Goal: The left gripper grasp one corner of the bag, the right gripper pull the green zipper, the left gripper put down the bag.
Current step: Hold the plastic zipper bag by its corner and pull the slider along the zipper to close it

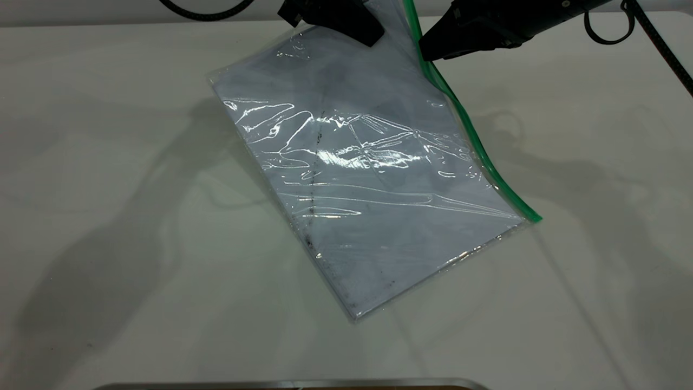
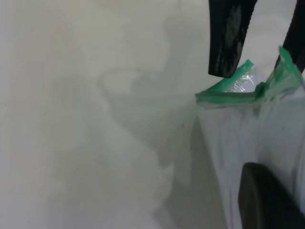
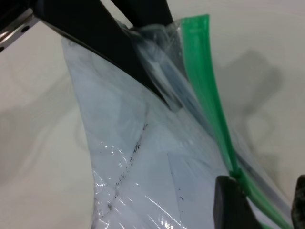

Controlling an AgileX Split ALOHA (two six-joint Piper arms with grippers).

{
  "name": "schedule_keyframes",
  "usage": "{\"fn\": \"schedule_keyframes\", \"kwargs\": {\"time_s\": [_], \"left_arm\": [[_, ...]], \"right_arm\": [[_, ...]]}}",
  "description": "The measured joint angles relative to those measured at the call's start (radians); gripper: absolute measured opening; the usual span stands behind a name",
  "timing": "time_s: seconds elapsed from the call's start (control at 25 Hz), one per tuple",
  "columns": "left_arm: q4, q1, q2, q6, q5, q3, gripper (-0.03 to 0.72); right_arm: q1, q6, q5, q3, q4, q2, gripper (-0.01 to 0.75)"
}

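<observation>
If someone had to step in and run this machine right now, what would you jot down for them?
Left gripper: shut on the bag's far corner, holding that end off the table.
Right gripper: at the green zipper near the raised end; fingers straddle the strip, grip unclear.
Bag's near end rests on the table.
Done: corner grasped.
Left: pull the zipper, then put the bag down.
</observation>
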Motion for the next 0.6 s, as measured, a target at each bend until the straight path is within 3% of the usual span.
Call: {"fn": "schedule_keyframes", "kwargs": {"time_s": [0.16, 0.6], "left_arm": [[-0.004, 0.0, 0.0, -0.004, 0.0, 0.0, 0.053], [-0.035, 0.0, 0.0, -0.005, 0.0, 0.0, 0.053]], "right_arm": [[0.0, 0.0, 0.004, 0.0, 0.0, 0.0, 0.297], [0.0, -0.002, 0.007, 0.0, 0.001, 0.0, 0.278]]}}
